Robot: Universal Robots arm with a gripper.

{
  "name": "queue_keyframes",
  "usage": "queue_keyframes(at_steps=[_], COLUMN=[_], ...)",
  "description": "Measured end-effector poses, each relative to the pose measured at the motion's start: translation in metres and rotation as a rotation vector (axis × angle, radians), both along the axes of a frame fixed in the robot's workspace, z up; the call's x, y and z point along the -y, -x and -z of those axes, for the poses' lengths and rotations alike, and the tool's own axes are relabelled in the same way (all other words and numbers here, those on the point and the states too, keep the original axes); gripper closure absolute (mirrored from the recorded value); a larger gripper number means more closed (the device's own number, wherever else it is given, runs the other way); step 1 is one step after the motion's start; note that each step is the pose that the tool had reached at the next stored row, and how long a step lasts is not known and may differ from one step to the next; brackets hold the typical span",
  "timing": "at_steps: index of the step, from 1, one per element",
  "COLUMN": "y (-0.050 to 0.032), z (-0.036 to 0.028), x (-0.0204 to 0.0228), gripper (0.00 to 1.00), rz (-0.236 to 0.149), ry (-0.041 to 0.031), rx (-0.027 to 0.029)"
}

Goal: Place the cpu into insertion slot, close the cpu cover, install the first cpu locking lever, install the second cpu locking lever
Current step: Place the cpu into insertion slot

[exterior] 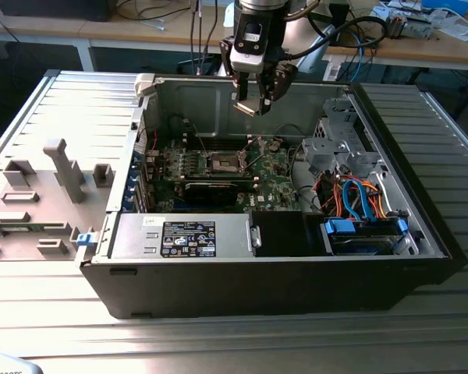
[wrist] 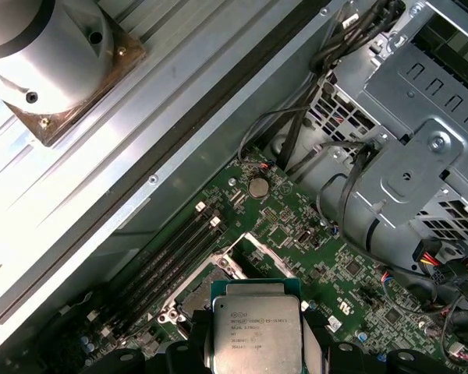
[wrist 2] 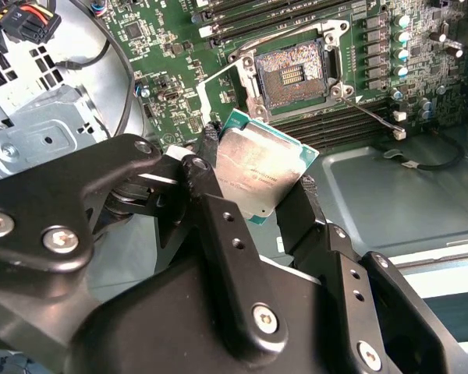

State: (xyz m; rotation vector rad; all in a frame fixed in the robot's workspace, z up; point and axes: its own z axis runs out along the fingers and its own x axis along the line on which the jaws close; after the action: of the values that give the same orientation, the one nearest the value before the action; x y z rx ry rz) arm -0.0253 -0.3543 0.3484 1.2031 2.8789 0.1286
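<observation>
Above case (exterior: 296,290), tool (wrist 2: 257,160) clamping cpu (wrist 2: 259,178), insertion slot (wrist 2: 292,74) open

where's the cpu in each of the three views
Exterior view: cpu held above the open case, with the insertion slot below it.
Second wrist view: cpu between the fingers, near the insertion slot.
First wrist view: cpu partly overlapping the insertion slot.
Shared landmark: the insertion slot.
</observation>
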Motion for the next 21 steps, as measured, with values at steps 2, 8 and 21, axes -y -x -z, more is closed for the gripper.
queue_keyframes(at_steps=[2,8,21], y=[0.0,0.0,0.0], z=[0.0,0.0001,0.0003], x=[0.0,0.0,0.0], gripper=[0.45,0.45,0.45], rz=[0.001,0.005,0.013], ry=[0.0,0.0,0.0], rx=[0.0,-0.0001,0.0])
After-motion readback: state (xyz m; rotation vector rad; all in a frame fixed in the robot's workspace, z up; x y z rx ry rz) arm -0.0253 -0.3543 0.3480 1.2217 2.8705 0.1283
